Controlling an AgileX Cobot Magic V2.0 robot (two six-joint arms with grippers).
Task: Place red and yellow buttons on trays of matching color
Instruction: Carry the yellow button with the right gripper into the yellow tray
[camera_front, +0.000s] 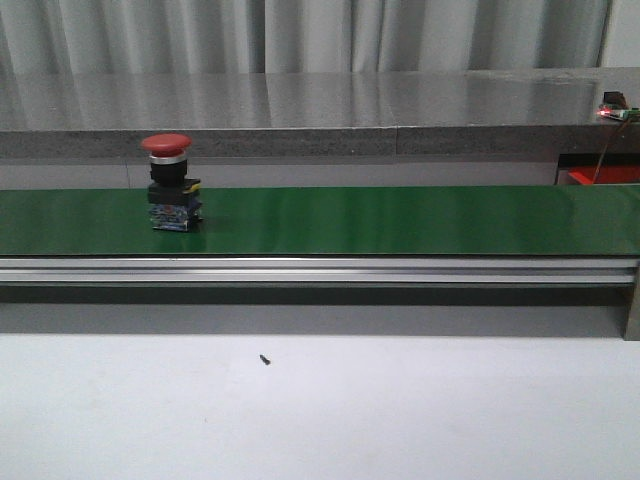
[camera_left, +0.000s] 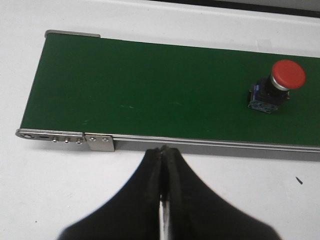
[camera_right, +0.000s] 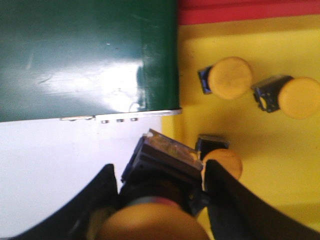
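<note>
Red button (camera_front: 169, 183) stands mid-left on the green belt (camera_front: 400, 220); only the right wrist view shows right fingers (camera_right: 222, 200) clamping a yellow button (camera_right: 155, 200) beside the yellow tray (camera_right: 280, 165); left fingers (camera_left: 172, 200) pressed together.

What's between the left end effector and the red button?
In the left wrist view, only bare green belt and its metal rail separate the shut left end effector from the red button.

One red mushroom-head push button (camera_front: 171, 181) with a black and blue base stands on the single green conveyor belt (camera_front: 400, 220). Four yellow mushroom-head push buttons show in the right wrist view: three (camera_right: 229, 77) (camera_right: 295, 96) (camera_right: 220, 159) lie on the one yellow tray (camera_right: 280, 150), and one (camera_right: 155, 200) sits between the pincer's two black fingers. One red tray (camera_right: 250, 11) edge shows beyond.
</note>
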